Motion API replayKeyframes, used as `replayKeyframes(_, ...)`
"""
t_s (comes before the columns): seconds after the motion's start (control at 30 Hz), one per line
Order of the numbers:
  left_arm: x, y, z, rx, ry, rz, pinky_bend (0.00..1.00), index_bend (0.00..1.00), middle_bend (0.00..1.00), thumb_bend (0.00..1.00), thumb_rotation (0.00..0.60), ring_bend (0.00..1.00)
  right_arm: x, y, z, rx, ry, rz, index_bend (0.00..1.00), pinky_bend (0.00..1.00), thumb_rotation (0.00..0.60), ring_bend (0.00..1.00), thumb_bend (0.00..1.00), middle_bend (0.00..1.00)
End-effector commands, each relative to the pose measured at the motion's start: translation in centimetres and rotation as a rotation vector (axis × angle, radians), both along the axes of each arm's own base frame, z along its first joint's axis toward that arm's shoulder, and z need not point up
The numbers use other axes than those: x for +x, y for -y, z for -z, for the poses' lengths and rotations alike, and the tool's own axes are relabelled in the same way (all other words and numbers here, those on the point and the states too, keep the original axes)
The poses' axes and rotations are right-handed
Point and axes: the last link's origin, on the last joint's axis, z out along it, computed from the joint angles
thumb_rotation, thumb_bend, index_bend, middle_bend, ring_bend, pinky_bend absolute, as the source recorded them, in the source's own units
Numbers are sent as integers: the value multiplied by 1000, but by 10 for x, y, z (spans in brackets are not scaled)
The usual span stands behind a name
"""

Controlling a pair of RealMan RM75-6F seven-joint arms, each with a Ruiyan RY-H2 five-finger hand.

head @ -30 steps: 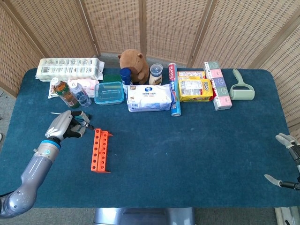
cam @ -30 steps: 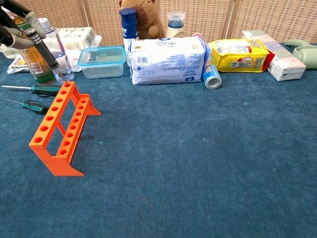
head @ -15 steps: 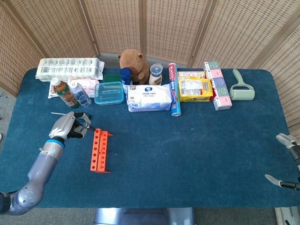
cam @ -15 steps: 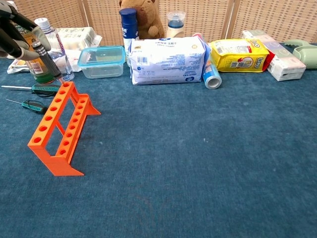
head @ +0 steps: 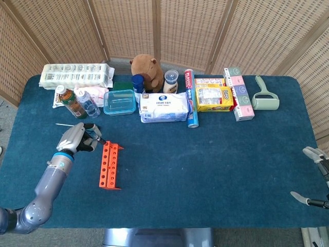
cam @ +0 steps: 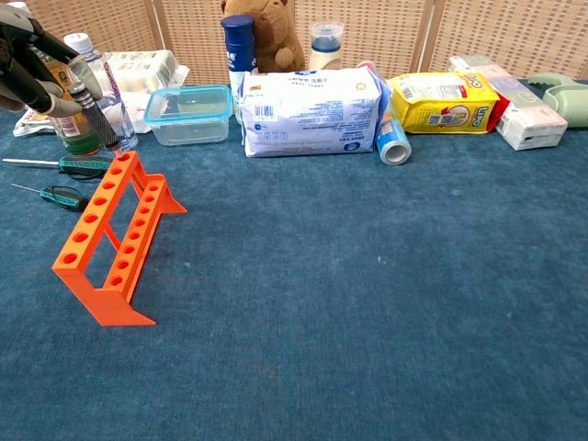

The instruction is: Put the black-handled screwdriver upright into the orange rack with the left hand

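Holding the black-handled screwdriver [cam: 95, 119] tight in its curled fingers, the left hand [head: 76, 139] tips the tool down so its point sits at the far end of the long orange plastic rack [cam: 114, 238]. Just beside the hand, two green-handled screwdrivers [cam: 64, 165] lie flat on the blue cloth table [cam: 367, 294]. Far away, the right hand [head: 316, 177] rests with fingers apart, holding nothing.

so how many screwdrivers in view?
3. One black-handled screwdriver held by the left hand over the orange rack; two green-handled screwdrivers lying left of it. Others may be hidden.
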Motion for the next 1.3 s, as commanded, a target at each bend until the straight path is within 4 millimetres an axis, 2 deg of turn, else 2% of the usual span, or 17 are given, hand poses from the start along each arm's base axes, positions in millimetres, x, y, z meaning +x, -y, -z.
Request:
replayKeyframes(0.03, 1, 1, -1, 3, -4, 3, 1000, 519, 1000, 503, 600, 1000, 0, 0, 0, -1, 0, 0, 87, 0, 600, 0, 16, 96)
replayKeyframes(0.8, 0, 3, -2, -6, -29, -4, 1000, 519, 1000, 501, 600, 1000, -1, -1, -1, -2, 4, 1, 87, 0, 600, 0, 16, 97)
replayKeyframes(1.03, 2, 4, -4, 1, -29, 8, 1000, 431, 1000, 500, 600, 1000, -1, -1, -1, -2, 4, 0, 87, 0, 600, 0, 16, 97)
replayKeyframes(1.3, 2, 4, -5, 13, -35, 9, 1000, 394, 1000, 500, 600, 1000, -1, -1, -2, -2, 7, 0, 87, 0, 600, 0, 16, 98)
